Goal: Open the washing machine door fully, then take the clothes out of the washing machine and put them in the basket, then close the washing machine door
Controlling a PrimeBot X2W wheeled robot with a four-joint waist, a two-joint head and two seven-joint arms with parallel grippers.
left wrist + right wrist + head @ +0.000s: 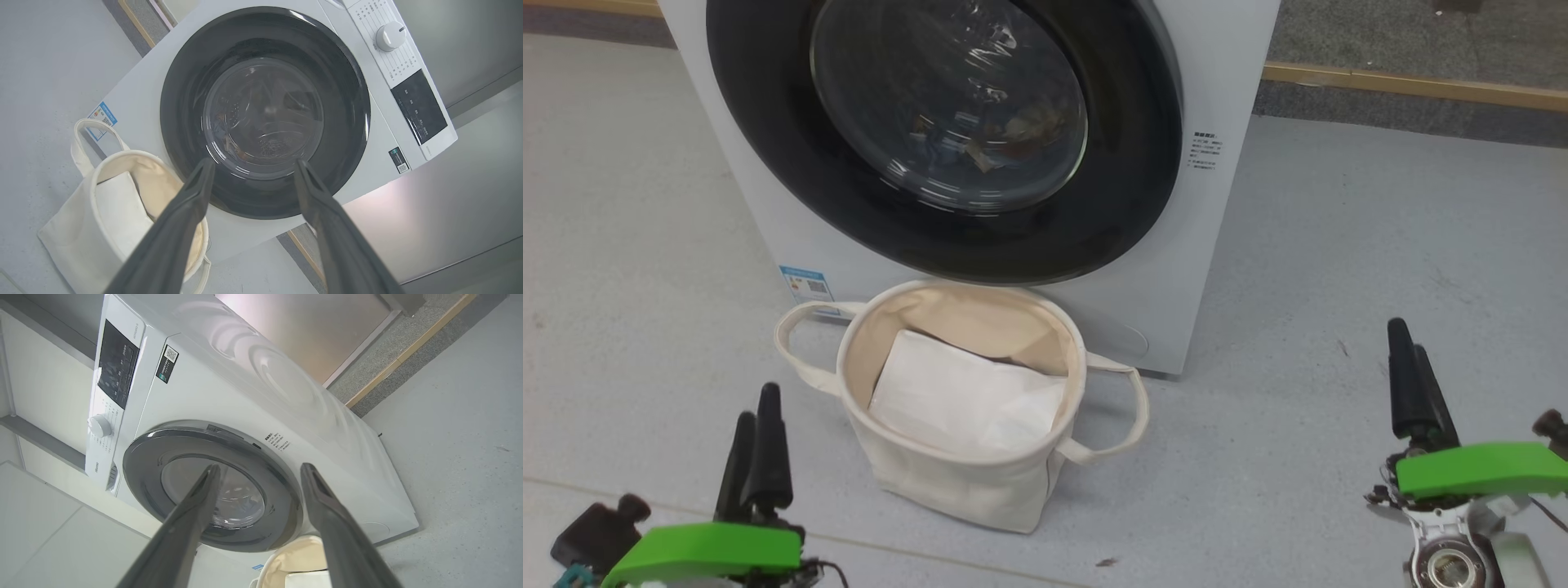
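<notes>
The washing machine (1233, 204) stands on the grey floor (1380, 269), its back toward a wooden strip (1413, 84) along the far edge. The washing machine door (760, 163) sits flush in the front, so the task looks to be at its first step: nothing opened, nothing taken out. Behind the glass bowl some brownish, crumpled shapes show dimly, probably the clothes (1021, 131), though the print cannot be made out.

The basket (964, 482) stands on the floor just in front of the machine, under the door's lower rim, with a flat white sheet (964, 400) lying inside it. I judge it the main obstacle: an arm going low for the rim must pass over or beside it, and the door's swing may skim its top.

The left gripper (757, 404) and the right gripper (1410, 336) hang near the floor's near edge, either side of the basket, well apart from the door, both spread wide and holding nothing. Next, one must reach the rim and find a catch; no handle shows plainly, so which side opens I cannot tell.

A blue sticker (805, 286) marks the machine's lower front corner
</notes>
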